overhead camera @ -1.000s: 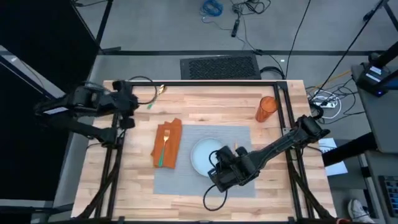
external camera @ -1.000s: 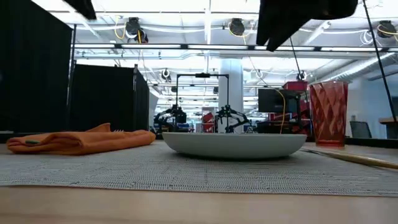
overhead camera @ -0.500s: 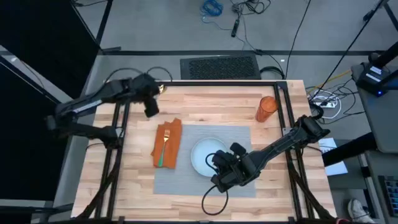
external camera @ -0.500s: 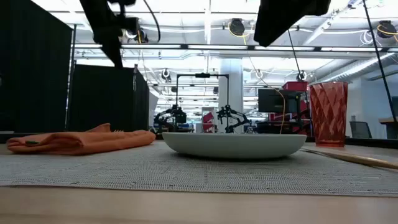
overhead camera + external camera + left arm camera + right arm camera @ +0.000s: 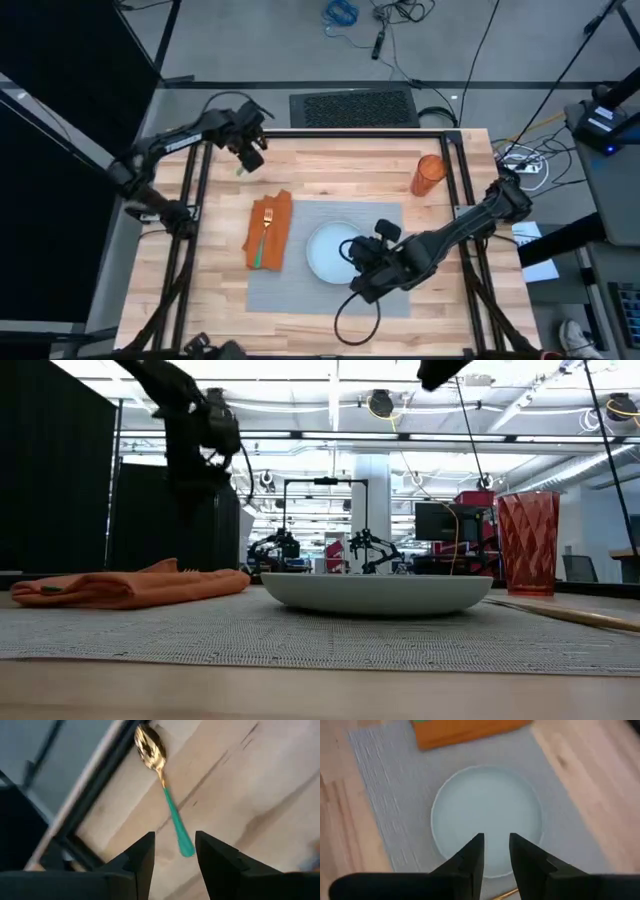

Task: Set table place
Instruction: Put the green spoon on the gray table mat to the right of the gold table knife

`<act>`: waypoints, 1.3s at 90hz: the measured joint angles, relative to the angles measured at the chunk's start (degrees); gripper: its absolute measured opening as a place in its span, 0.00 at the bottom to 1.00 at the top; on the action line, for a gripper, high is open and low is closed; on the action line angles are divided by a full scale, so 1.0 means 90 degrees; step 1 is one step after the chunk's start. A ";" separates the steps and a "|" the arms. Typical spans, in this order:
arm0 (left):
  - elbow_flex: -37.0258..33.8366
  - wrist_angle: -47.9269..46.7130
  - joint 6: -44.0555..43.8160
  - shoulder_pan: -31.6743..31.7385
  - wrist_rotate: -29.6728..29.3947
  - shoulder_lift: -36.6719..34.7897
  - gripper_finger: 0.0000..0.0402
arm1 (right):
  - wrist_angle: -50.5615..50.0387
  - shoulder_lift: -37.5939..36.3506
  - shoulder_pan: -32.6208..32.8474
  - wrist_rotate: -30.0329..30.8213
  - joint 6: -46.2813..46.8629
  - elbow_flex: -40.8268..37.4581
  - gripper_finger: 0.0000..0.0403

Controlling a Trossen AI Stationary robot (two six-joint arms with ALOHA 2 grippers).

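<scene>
Left gripper (image 5: 173,851): fingers parted by a narrow gap, nothing between them, poised above the teal handle end of a gold-bowled spoon (image 5: 165,795) lying on the table (image 5: 330,165) close to the black frame at its far left corner. Right gripper (image 5: 495,852): fingers likewise slightly apart and empty, hanging over the right rim of the plate (image 5: 335,252). Taking the plate as landmark: grey placemat (image 5: 300,290) directly under it, spreading well past its rim on every side; orange napkin (image 5: 270,230) just left of the plate, overlapping the mat's left edge, with a gold fork (image 5: 264,235) resting on top; a thin gold utensil, probably a knife, just right of the plate on the mat, mostly hidden under the right arm, seen clearly only as a slim bar in the low view; red-orange tumbler (image 5: 429,174) beyond and to the right of the plate, off the mat; spoon well away, beyond and to the left, apart from everything else in the setting. Step in hand, judging from the layout: fetching the spoon, seemingly the one piece not yet at the place. Next move: descend over the handle, straddle it crosswise with both fingers, close, lift, then carry toward the plate's right side. Main risks: a thin handle flat on wood slipping from the pinch, and crowding there by the right arm.
</scene>
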 joint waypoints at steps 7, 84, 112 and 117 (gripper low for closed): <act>0.0001 0.0022 -0.0128 0.0156 0.0017 0.0249 0.32 | 0.0006 -0.0174 0.0034 0.0056 -0.0199 0.0000 0.19; 0.0003 0.1129 -0.0536 0.0933 0.0615 0.1976 0.32 | 0.2812 -0.1545 0.0532 0.0318 -0.2992 0.0003 0.19; 0.0027 0.1624 -0.0397 0.0947 0.0955 0.1981 0.32 | 0.2876 -0.1541 0.0525 0.0338 -0.2990 0.0003 0.19; 0.0027 0.1626 -0.0387 0.0961 0.0950 0.1981 0.32 | 0.2900 -0.1541 0.0525 0.0339 -0.2982 0.0003 0.19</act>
